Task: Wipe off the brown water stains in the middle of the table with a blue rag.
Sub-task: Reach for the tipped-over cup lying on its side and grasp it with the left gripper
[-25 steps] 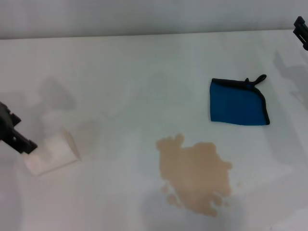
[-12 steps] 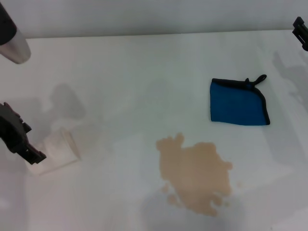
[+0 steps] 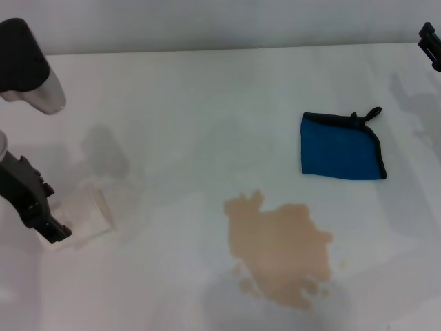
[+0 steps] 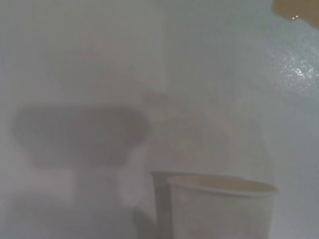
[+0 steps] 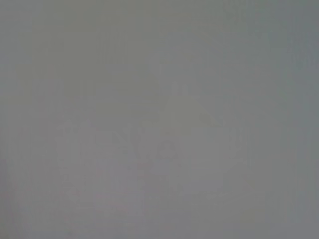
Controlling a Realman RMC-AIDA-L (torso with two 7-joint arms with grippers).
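1. The blue rag point(image 3: 340, 147) lies flat and untouched on the table point(image 3: 207, 96).
2. The brown water stains point(image 3: 279, 248) sit unwiped, near the rag.
3. The left gripper point(image 3: 38, 214) is beside a paper cup point(image 3: 83, 214); the right gripper point(image 3: 431, 43) is well apart from the rag. The left gripper's jaws are open; whether the right gripper's are open or closed cannot be read.

The right gripper point(image 3: 432, 43) is cut off by the head view's right edge, so its fingers cannot be read. The left gripper point(image 3: 43, 222) is partly cut off at the left edge, beside a faint white paper cup point(image 3: 83, 217). The right wrist view shows only featureless grey. In the left wrist view the cup point(image 4: 219, 206) runs past the frame edge, and only a corner of the brown water stains point(image 4: 299, 7) shows.
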